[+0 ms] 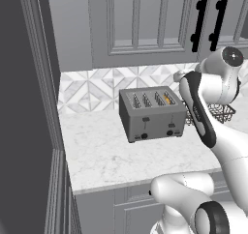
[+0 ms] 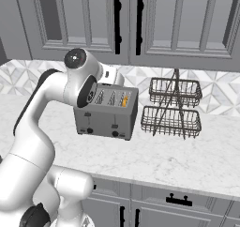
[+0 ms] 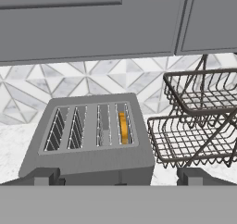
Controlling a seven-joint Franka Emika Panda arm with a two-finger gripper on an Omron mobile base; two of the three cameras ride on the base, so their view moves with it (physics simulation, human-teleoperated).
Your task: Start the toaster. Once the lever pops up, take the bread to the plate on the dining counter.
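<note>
The grey metal four-slot toaster [image 1: 152,114] stands on the white marble surface [image 1: 106,155], near the patterned tile wall, with the two-tier dark wire basket rack [image 2: 171,109] just to its right. A pale-orange slice of bread [image 3: 123,127] sits down in the rightmost slot. The robot's hand [image 3: 118,177] hangs above and just in front of the toaster, fingers spread wide, grasping nothing. My worry from here: the two small dark slide levers [image 1: 146,119] on the toaster's front are small targets, so a descent slightly off line could press the wrong one or just shove the toaster back. A wide swing right could also snag the rack. Hard to read: the hand view cuts off the toaster's front face, and the arm covers part of the wire rack from the left base camera. The bread shows only as a thin edge.
</note>
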